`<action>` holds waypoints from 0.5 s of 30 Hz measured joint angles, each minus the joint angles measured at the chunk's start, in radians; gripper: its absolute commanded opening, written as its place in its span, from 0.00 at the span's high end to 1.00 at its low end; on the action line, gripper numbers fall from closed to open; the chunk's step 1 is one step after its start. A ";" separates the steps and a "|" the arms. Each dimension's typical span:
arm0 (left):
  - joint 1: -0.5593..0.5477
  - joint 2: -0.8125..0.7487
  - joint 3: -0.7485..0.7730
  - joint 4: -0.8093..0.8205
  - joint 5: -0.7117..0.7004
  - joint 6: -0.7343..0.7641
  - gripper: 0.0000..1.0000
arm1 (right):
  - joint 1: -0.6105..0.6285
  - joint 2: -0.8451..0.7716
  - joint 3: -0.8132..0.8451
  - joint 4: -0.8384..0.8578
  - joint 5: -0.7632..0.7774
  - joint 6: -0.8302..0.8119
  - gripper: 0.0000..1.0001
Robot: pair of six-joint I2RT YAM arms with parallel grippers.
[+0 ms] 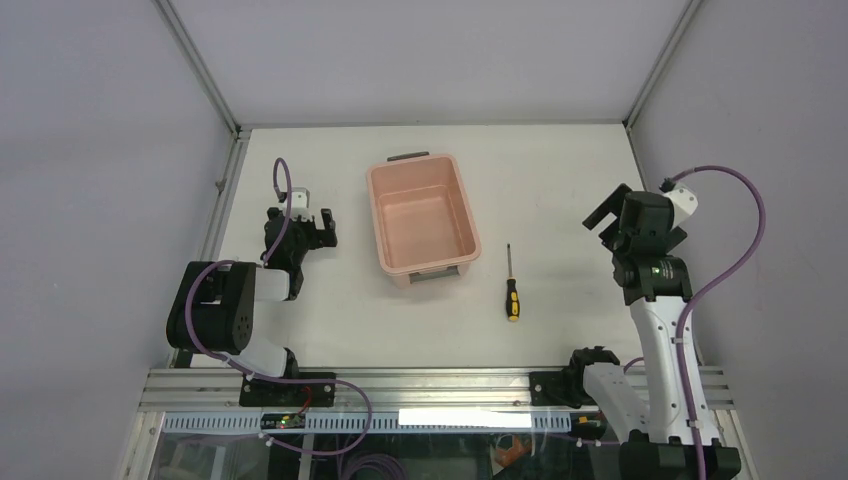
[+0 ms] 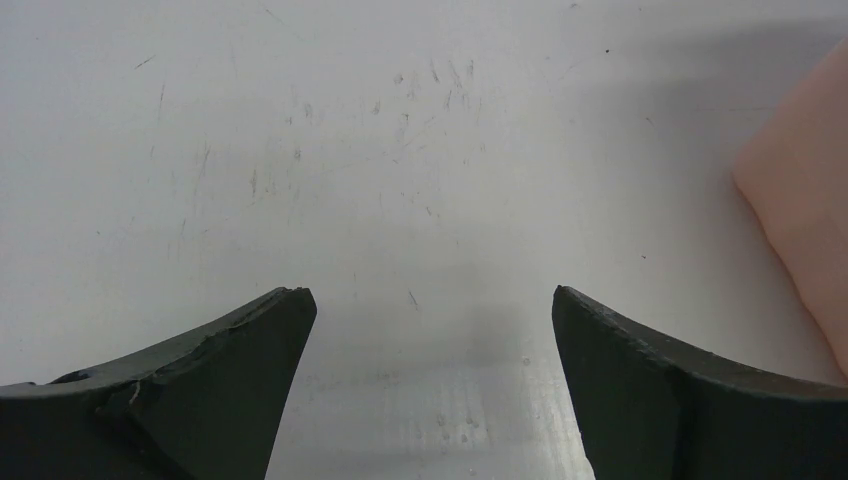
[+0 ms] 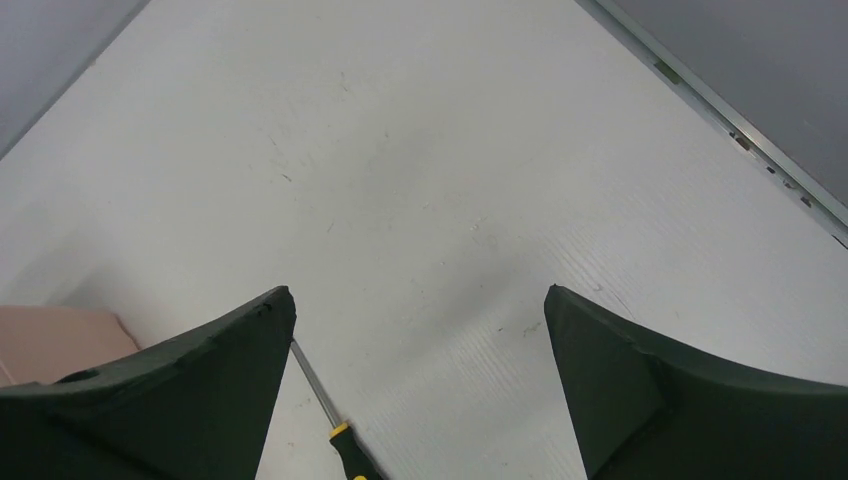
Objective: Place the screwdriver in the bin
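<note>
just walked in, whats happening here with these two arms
Nothing is being handled yet. The small screwdriver with a black-and-yellow handle lies on the white table, just right of the empty salmon-pink rectangular plastic bin, its handle toward the arms. The right gripper is open and holds nothing, off to the screwdriver's right. The left gripper is open too, over bare table left of the bin.

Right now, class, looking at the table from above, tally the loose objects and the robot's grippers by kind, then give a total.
Screwdriver: 1
Bin: 1
Grippers: 2, the left gripper and the right gripper, both open
Total: 4
</note>
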 measured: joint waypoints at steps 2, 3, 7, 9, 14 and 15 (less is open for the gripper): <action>0.000 0.000 0.000 0.000 0.000 0.000 0.01 | 0.000 0.003 0.015 -0.029 -0.008 -0.008 0.00; 0.000 0.000 0.000 0.000 0.000 0.000 0.01 | 0.000 0.007 0.027 -0.041 -0.021 -0.015 0.00; 0.000 0.000 0.000 0.000 0.000 0.000 0.01 | 0.002 0.050 0.080 -0.061 -0.171 -0.061 0.00; 0.000 0.000 0.000 0.000 0.000 0.000 0.01 | 0.015 0.082 0.091 -0.064 -0.260 -0.074 0.00; 0.000 0.000 0.000 0.000 0.000 0.000 0.01 | 0.175 0.193 0.073 -0.087 -0.351 -0.074 0.00; 0.000 0.000 0.000 0.000 0.000 0.000 0.01 | 0.214 0.213 0.053 -0.085 -0.349 -0.070 0.00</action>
